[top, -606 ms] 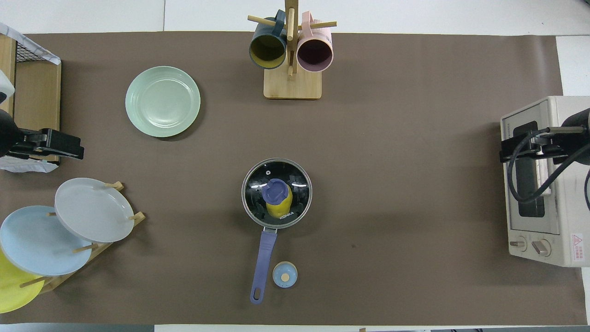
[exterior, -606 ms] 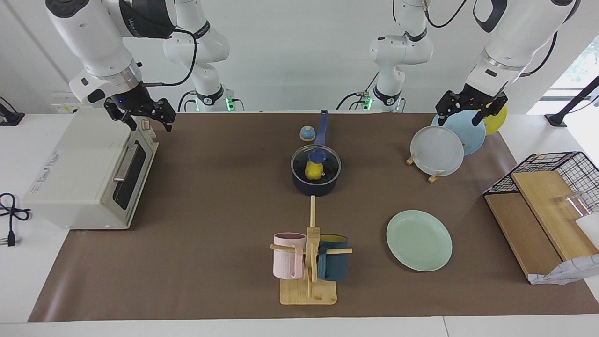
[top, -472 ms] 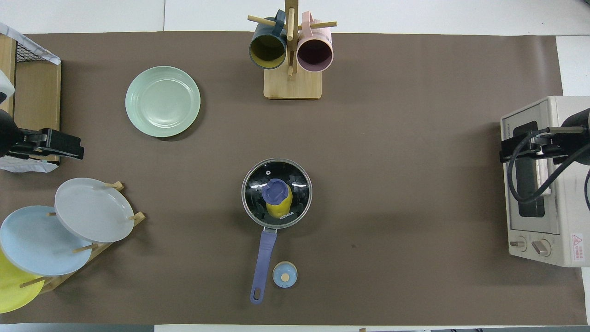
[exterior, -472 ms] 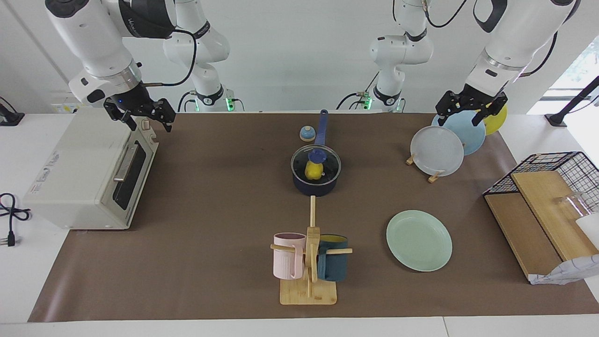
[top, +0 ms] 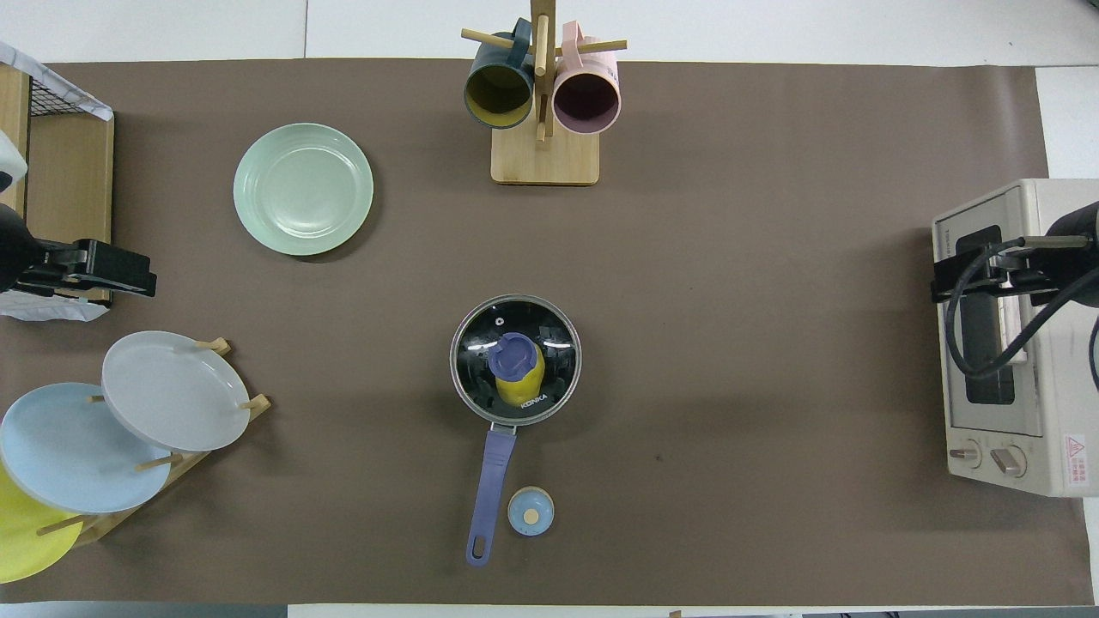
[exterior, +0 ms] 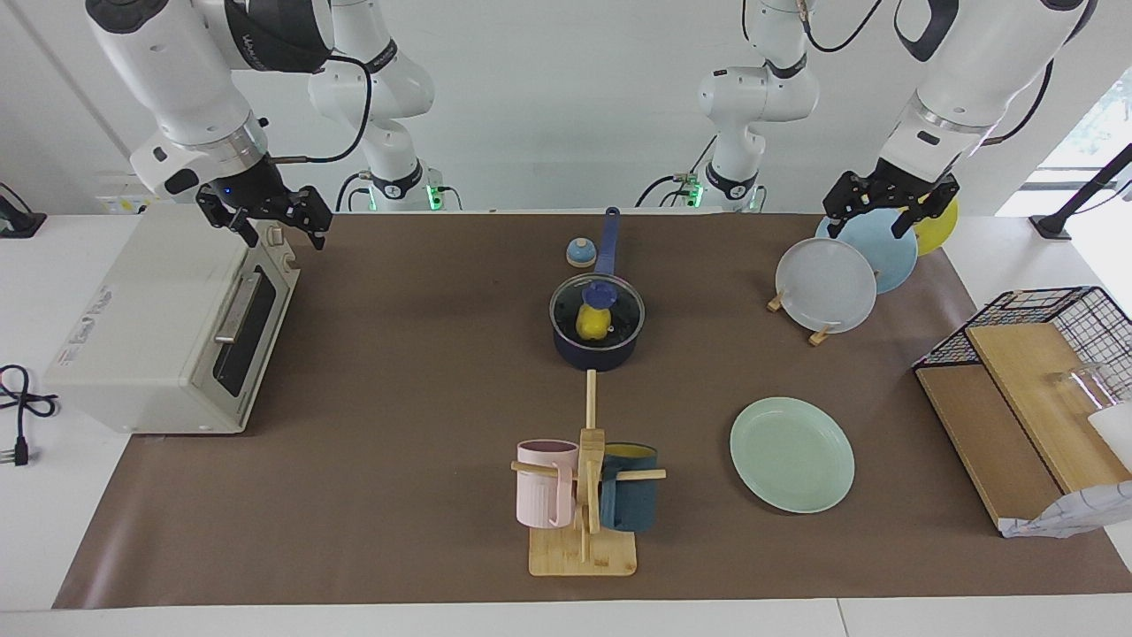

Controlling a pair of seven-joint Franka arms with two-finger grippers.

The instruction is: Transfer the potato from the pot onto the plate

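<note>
The navy pot (exterior: 594, 352) stands mid-table with its long blue handle (top: 486, 502) toward the robots. A glass lid with a blue knob (exterior: 600, 292) covers it. The yellow potato (exterior: 591, 324) lies inside and shows through the lid, also in the overhead view (top: 520, 389). The mint-green plate (exterior: 791, 454) lies bare, farther from the robots than the pot, toward the left arm's end (top: 303, 189). My left gripper (exterior: 867, 228) is open and empty in the air over the plate rack. My right gripper (exterior: 285, 237) is open and empty over the toaster oven. Both arms wait.
A toaster oven (exterior: 168, 327) stands at the right arm's end. A rack holds grey-white (exterior: 827, 285), light blue and yellow plates. A mug tree (exterior: 585, 495) with pink and teal mugs stands farther out than the pot. A small blue bell (exterior: 580, 252) sits beside the handle. A wire basket (exterior: 1052, 310) holds wooden boards.
</note>
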